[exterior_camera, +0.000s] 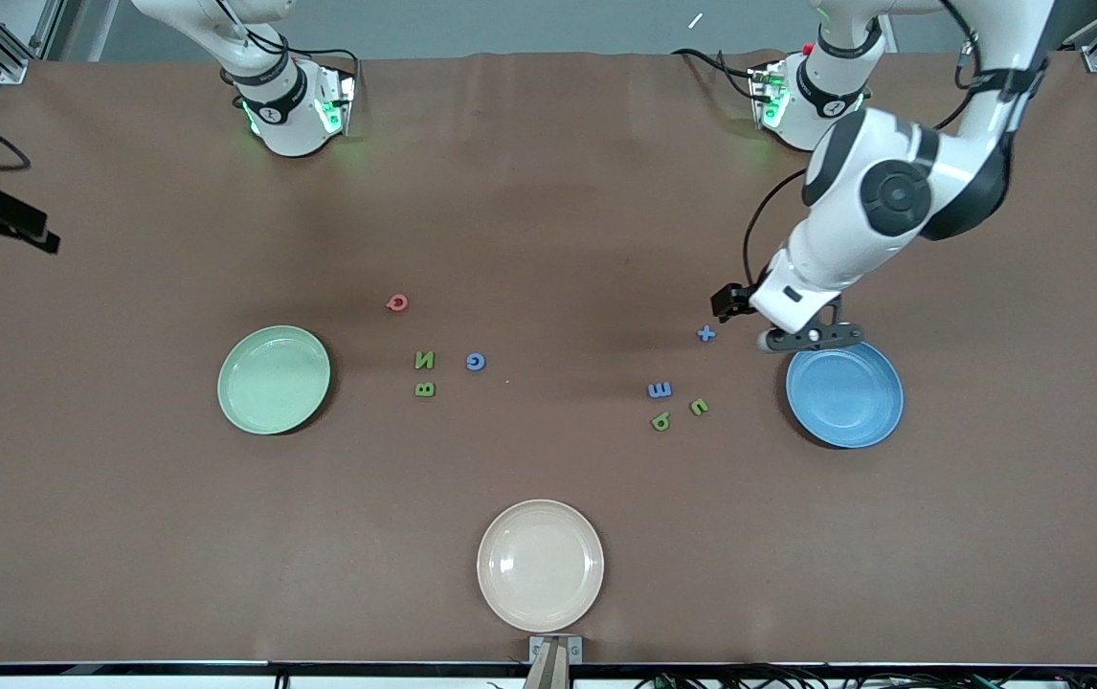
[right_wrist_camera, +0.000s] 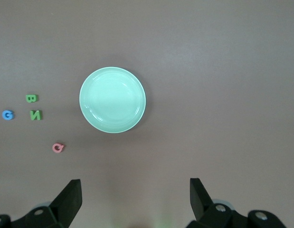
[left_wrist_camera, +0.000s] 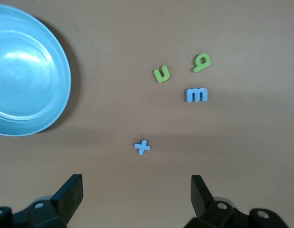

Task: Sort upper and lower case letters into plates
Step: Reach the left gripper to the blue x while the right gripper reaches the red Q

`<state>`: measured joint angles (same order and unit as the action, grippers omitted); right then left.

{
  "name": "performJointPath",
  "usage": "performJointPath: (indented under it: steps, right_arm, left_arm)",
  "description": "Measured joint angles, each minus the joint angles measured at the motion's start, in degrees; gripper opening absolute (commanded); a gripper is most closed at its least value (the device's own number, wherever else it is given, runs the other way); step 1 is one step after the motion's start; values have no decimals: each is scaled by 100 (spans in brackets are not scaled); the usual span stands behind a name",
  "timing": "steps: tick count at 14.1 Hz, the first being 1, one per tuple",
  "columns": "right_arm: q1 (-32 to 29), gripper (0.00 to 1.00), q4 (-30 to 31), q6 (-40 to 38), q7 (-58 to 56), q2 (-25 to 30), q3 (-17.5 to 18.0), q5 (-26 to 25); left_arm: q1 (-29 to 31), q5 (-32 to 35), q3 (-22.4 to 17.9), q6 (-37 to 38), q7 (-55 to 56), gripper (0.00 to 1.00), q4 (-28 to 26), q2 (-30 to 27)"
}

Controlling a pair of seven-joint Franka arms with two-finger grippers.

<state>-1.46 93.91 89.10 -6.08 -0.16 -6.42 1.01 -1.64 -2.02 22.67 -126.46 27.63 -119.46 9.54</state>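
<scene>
While all three plates lie empty, the wide-open left hand (left_wrist_camera: 137, 197) hovers beside the blue plate (exterior_camera: 845, 395); it should centre over the blue x (exterior_camera: 705, 334) before descending. The right hand (right_wrist_camera: 136, 199), equally wide, is moving.

You have a plain brown table (exterior_camera: 548, 211) with no pattern. One plate (exterior_camera: 273, 379) is pale green, another plate (exterior_camera: 844, 394) is blue, and the third plate (exterior_camera: 540, 565) is cream-beige; all are plain. Your letters: the Q (exterior_camera: 397, 302) is red, the N (exterior_camera: 424, 360) and B (exterior_camera: 425, 388) are green, the G (exterior_camera: 476, 361) is blue. The x (exterior_camera: 705, 333) and m (exterior_camera: 660, 389) are blue; the u (exterior_camera: 699, 407) and the g (exterior_camera: 660, 421) are green. The arms are white with black joints.
</scene>
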Motion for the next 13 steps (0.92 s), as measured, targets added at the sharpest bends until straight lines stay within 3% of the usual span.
performJointPath:
  steps: [5, 8, 10, 13]
  right_arm:
    - [-19, 100, -101, 177, 2, -739, 6, 4]
    - [73, 100, -101, 53, 687, -876, 81, 154]
    - [333, 100, -71, -7, 1433, -872, 116, 374]
    - [701, 100, 286, 233, 2264, -850, 146, 788]
  left_arm:
    - [-354, 1044, 9, -1018, 1120, 100, -415, 744]
    - [-385, 1226, 6, -1568, 1197, 99, -648, 1051]
    - [-380, 1313, -2, -1830, 1197, 86, -723, 1232]
    - [-369, 1541, -8, -1893, 1197, 76, -726, 1442]
